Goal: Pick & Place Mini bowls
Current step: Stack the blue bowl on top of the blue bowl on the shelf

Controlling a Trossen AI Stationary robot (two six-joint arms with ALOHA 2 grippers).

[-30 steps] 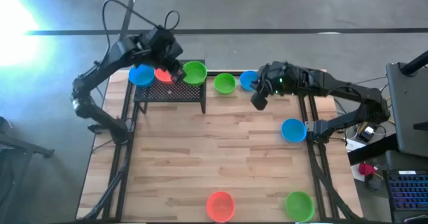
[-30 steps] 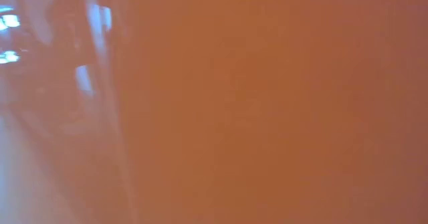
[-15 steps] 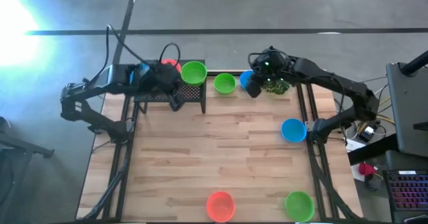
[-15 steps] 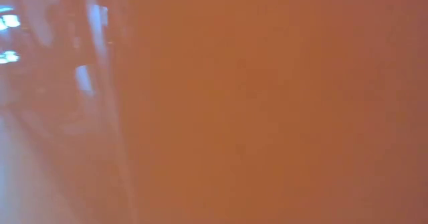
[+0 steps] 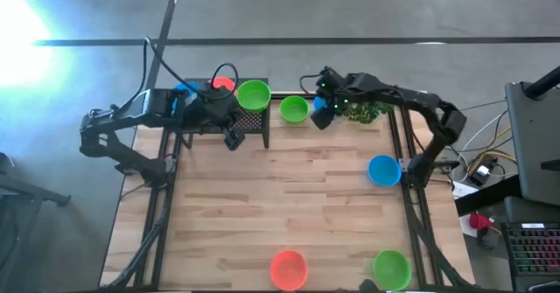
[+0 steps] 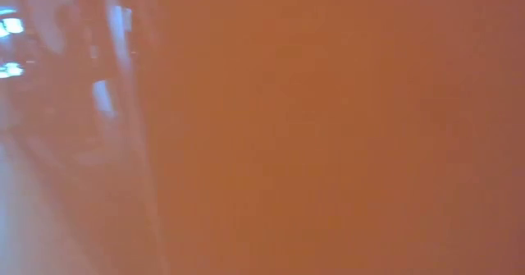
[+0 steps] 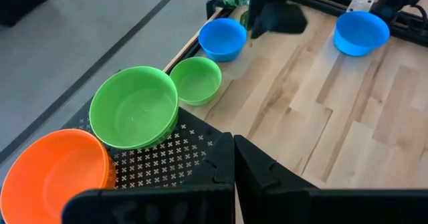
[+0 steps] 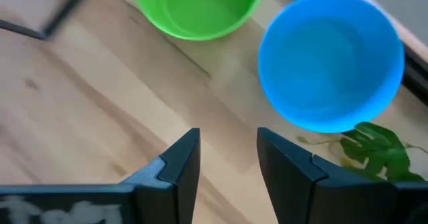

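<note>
On the black mesh stand point(image 5: 223, 122) at the far left sit a blue mini bowl point(image 5: 183, 89), an orange-red one point(image 7: 57, 170) and a green one point(image 7: 134, 107). A smaller-looking green bowl point(image 7: 196, 80) and a blue bowl point(image 8: 331, 60) rest on the table near the far edge. My left gripper point(image 7: 234, 160) hovers shut over the stand's near edge, holding nothing. My right gripper point(image 8: 227, 154) is open, pointing down just short of the far blue bowl. More bowls lie apart: blue point(image 5: 383, 170), orange-red point(image 5: 288, 268), green point(image 5: 391, 268).
A leafy plant sprig point(image 5: 363, 112) lies right of the far blue bowl, beside my right gripper. The low view is filled by an orange blur. Bare wooden tabletop point(image 5: 289, 197) spreads across the middle. A desk with a keyboard point(image 5: 534, 240) stands off the table's right.
My left gripper has drawn back from over the bowls on the stand toward the table's near edge, and now hangs above the stand's near edge. My right gripper has moved down and toward the table's left and far edge, closing in on the far blue bowl.
</note>
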